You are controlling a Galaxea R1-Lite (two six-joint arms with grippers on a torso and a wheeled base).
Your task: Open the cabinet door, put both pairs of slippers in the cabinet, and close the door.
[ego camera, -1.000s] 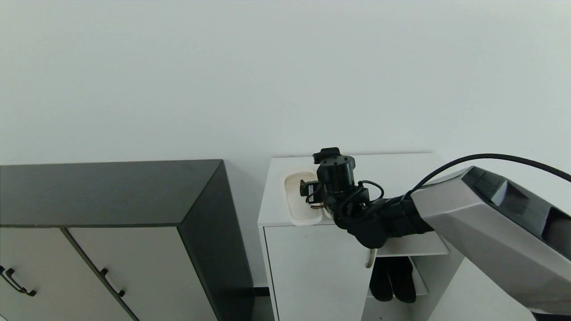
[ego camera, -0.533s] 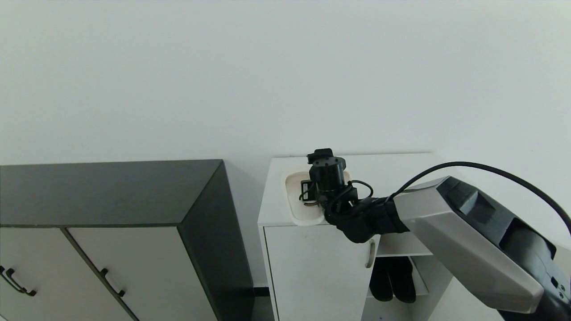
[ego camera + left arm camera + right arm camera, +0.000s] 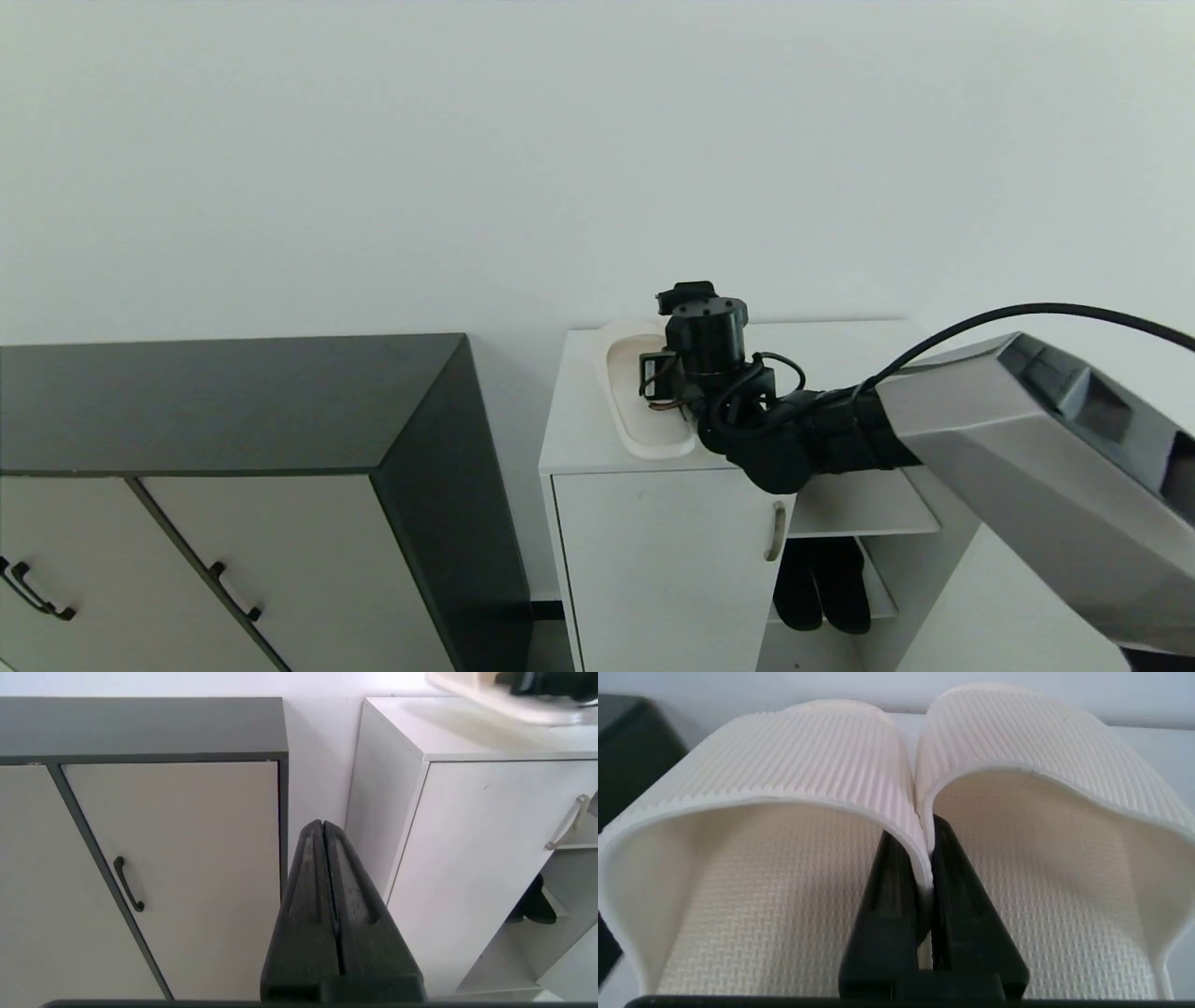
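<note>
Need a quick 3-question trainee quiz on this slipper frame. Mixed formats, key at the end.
1. True or false: the left gripper is shut with nothing in it.
2. What does the right gripper pinch? A) a door handle B) the adjoining straps of the cream slippers C) nothing
3. Fill in: the black slippers stand ____ the white cabinet's upper shelf.
Key: 1 true; 2 B; 3 below.
</note>
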